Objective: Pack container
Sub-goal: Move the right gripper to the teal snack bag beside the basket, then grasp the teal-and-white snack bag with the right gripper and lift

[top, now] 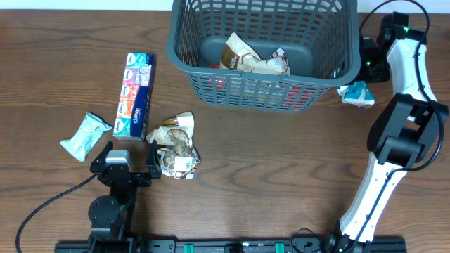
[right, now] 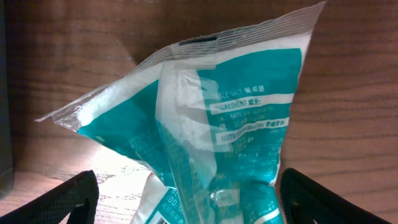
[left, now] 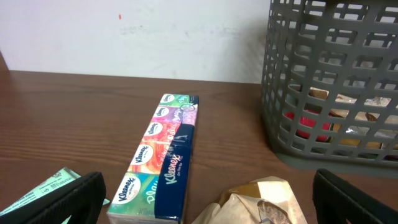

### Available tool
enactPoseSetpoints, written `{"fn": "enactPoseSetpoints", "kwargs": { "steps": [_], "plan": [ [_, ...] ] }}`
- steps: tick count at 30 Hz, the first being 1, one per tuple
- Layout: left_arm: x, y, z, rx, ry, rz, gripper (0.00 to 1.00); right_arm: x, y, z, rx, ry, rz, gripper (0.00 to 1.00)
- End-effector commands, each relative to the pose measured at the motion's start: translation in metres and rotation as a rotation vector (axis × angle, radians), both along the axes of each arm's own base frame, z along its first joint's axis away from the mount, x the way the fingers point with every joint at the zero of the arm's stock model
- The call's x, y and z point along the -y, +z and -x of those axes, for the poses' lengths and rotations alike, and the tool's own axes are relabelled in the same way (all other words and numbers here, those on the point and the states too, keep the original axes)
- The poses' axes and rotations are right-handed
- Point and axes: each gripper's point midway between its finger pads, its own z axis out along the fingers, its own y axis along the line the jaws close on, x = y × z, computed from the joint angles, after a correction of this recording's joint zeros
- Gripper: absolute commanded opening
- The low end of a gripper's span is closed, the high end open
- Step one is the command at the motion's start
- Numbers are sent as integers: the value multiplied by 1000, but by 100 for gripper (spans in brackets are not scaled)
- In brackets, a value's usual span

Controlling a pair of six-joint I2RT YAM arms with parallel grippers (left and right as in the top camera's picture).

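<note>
Three loose items lie at left: a mint-green tissue packet [top: 85, 135], a long multicoloured Kleenex pack [top: 133, 95] and a crumpled beige snack bag [top: 177, 145]. The left gripper [top: 126, 160] gapes empty beside them. Centre-far stands the partly filled large dark grey lattice plastic basket [top: 184, 60]. Right of it, the right gripper [right: 186, 180] straddles a teal-and-white plastic sachet [right: 205, 106], fingers wide, gripping nothing. Picking it up seems the step in hand, and that calls for lowering and closing.

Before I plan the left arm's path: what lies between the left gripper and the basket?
A crumpled brown snack packet, close beside the left gripper; beyond it, bare table up to the basket. The overhead view shows it.
</note>
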Motion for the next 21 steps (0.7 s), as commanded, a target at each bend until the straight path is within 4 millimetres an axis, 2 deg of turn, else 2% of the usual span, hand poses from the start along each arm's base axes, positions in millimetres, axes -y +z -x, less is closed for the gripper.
{"fn": "enactPoseSetpoints", "kwargs": {
  "steps": [1,16,21],
  "plan": [
    [7,-16,2,-51,-41,8,99,-11,-15,1,-30,32,-18,79],
    [7,-16,2,-51,-41,8,99,-17,-32,7,-59,40,-29,79],
    [7,-16,2,-51,-41,8,99,-20,-49,19,-97,40,-39,78]
  ]
}}
